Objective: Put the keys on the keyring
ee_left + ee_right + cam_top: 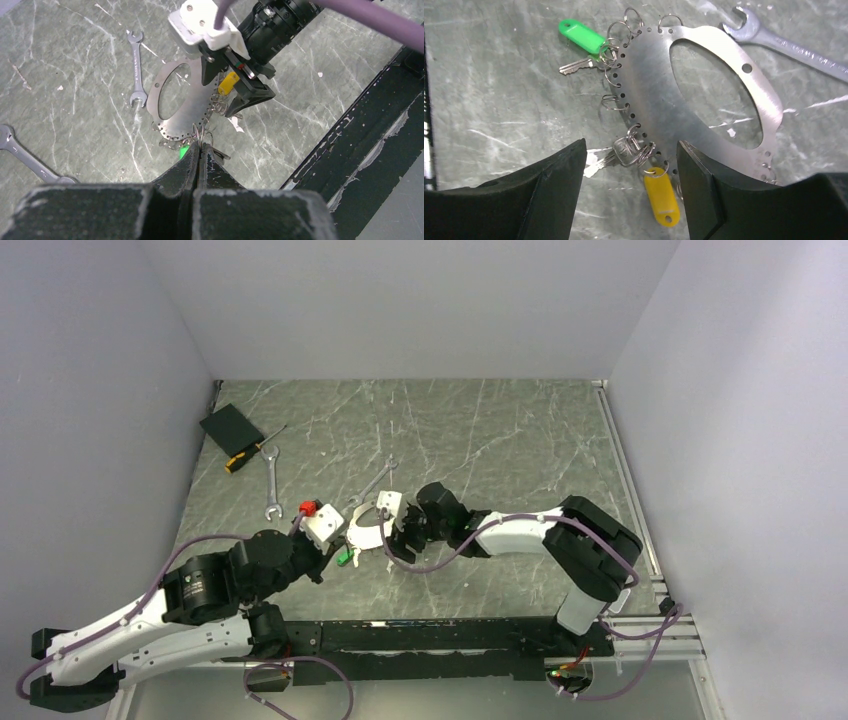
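The keyring (366,533) is a flat silvery oval plate with a big hole and small holes round its rim (649,85), and several wire split rings hang from them. A green-tagged key (581,36) and a yellow-tagged key (661,197) hang on it, with a clear-headed key (624,150) beside the yellow tag. My left gripper (200,147) is shut and held well above the table, on the green tag's side of the keyring. My right gripper (631,145) is open and empty, with its fingers on either side of the yellow tag and the clear-headed key.
Two silver spanners (272,480) (375,485) lie behind the keyring. A black pad (232,428) and a yellow-handled screwdriver (250,455) sit at the back left. A black rail (450,635) runs along the table's near edge. Grey walls close in three sides.
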`<state>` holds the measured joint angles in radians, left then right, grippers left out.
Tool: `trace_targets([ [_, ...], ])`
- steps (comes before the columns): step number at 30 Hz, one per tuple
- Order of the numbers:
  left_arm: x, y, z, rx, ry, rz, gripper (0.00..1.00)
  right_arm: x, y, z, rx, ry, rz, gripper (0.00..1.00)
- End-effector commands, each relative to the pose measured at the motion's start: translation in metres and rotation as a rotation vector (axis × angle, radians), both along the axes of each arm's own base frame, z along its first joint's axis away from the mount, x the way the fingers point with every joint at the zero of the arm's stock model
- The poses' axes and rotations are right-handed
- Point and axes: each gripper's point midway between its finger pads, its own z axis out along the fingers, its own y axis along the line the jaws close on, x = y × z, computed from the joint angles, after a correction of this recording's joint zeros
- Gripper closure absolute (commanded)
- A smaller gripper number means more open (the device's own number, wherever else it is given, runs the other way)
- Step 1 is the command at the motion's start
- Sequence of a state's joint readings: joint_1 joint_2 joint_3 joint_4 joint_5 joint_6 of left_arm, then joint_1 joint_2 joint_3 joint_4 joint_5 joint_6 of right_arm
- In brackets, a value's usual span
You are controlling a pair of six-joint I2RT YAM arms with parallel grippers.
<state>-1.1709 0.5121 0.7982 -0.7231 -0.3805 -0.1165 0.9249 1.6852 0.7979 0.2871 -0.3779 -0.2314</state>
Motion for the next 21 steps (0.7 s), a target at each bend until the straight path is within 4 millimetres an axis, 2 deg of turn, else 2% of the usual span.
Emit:
trace_targets([
  [1,0.001,-0.001,0.01,-0.041,-0.021,0.0,1.0,0.009,0.016,0.02,0.106,-0.258,0.137,0.31],
  [8,0.001,0.001,0.011,-0.05,-0.025,0.005,1.0,0.007,0.027,-0.002,0.073,-0.245,0.218,0.38],
  [13,0.002,0.004,0.013,-0.057,-0.028,0.014,1.0,0.006,0.033,-0.002,0.093,-0.247,0.229,0.47],
  [21,0.003,0.005,0.013,-0.058,-0.028,0.022,1.0,0.0,0.04,-0.005,0.101,-0.257,0.251,0.49],
])
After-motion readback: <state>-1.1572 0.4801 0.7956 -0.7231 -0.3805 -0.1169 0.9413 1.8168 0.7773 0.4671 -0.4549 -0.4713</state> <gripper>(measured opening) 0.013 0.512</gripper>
